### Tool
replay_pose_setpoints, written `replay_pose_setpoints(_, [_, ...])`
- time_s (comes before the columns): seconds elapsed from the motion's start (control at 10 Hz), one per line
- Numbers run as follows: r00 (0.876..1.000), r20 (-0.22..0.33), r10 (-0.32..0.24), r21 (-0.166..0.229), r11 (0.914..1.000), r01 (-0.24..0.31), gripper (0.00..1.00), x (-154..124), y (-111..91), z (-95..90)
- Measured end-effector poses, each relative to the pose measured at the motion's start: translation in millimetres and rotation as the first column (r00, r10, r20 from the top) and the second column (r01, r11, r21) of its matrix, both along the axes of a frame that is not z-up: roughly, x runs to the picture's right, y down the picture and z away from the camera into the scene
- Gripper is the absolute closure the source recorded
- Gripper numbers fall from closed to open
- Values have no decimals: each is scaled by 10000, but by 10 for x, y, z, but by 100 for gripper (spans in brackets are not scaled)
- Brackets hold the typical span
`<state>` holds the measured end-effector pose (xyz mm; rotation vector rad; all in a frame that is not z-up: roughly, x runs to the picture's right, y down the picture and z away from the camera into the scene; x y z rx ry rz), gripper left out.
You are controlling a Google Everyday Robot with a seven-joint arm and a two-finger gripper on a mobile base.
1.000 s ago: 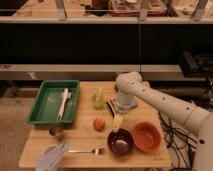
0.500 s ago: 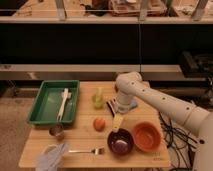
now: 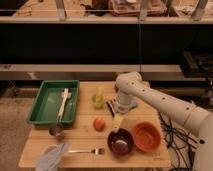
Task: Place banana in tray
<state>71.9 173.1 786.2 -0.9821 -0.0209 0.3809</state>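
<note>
Camera view
- Gripper [image 3: 116, 112]: I see it pointing down over the middle of the desk [image 3: 82, 139], at the end of the arm that reaches in from the right.
- Gripper state: I cannot tell whether it is open, closed or gripping anything; its tip merges with what is below it.
- Banana [image 3: 117, 123]: just on the near side of the gripper's tip in the picture, with the tip still well above it. Its near end comes up to the far rim of the maroon bowl [image 3: 120, 143].
- Banana's long axis: roughly far-to-near, leaning slightly, with the far end up toward the gripper.
- Tray [image 3: 36, 117]: at the left of the desk, well apart from the banana, with a white utensil [image 3: 63, 102] lying along it.
- Key relation: the tray lies left of the banana and a little farther back, so I judge the carry is mostly a leftward sweep.
- In the path: the green cup [image 3: 97, 101] and the orange fruit [image 3: 99, 123] sit between banana and tray, so I would want height before crossing.
- Landing spot: the tray floor left of the utensil looks bare, and I would aim there.
</note>
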Motion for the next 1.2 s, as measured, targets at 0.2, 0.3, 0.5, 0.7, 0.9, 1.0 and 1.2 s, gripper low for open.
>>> replay_pose_setpoints(0.2, [10000,0,0,0,10000,0,20,0,0,0])
replay_pose_setpoints(0.3, [10000,0,0,0,10000,0,20,0,0,0])
replay_pose_setpoints(0.5, [10000,0,0,0,10000,0,20,0,0,0])
replay_pose_setpoints(0.7, [10000,0,-1,0,10000,1,20,0,0,0])
replay_pose_setpoints(0.9, [10000,-1,-1,0,10000,1,20,0,0,0])
replay_pose_setpoints(1.0, [10000,-13,-28,28,10000,28,20,7,-2,-5])
replay_pose_setpoints(1.2, [9999,37,-104,853,9963,100,20,-1,-123,-16])
